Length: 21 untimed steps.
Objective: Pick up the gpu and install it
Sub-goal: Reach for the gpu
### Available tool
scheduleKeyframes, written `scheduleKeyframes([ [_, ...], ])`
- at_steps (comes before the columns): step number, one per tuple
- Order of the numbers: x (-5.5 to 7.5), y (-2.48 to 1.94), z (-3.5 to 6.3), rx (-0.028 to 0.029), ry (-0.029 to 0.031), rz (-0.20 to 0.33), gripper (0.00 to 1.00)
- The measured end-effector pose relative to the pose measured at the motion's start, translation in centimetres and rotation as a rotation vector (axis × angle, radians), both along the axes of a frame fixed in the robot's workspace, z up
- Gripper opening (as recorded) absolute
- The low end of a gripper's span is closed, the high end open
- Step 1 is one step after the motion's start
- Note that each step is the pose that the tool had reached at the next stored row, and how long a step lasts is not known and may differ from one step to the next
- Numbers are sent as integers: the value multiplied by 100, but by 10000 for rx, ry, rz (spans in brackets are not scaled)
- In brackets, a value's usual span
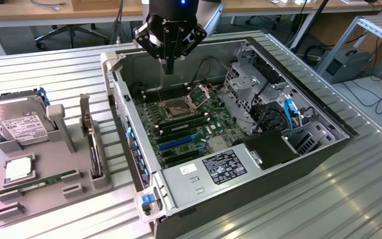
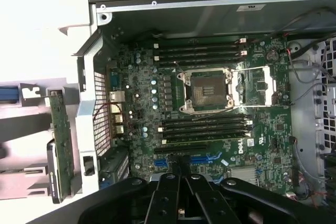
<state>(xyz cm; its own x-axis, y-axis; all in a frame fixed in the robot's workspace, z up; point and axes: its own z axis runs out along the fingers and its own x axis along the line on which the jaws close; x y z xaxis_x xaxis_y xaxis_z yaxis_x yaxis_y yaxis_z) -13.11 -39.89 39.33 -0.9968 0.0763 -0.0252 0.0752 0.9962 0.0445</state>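
The gpu stands on edge in a slot of the grey holder, on the exterior view's left beside the open computer case. In the wrist view the gpu shows as a narrow green card just outside the case wall. My gripper hangs above the far part of the case, over the motherboard, well apart from the gpu. Its fingers are shut with nothing between them. The blue card slot lies just under the fingertips in the wrist view.
The holder also carries a silver hard drive, a processor chip and a RAM stick. Inside the case are the open processor socket, drive cages and a silver-grey power supply. The case walls rise around the board.
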Motion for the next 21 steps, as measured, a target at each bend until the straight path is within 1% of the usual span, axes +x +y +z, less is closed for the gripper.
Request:
scheduleKeyframes([
  [11,-103,0,0,0,-1,1,11],
  [21,-166,0,0,0,-1,1,11],
])
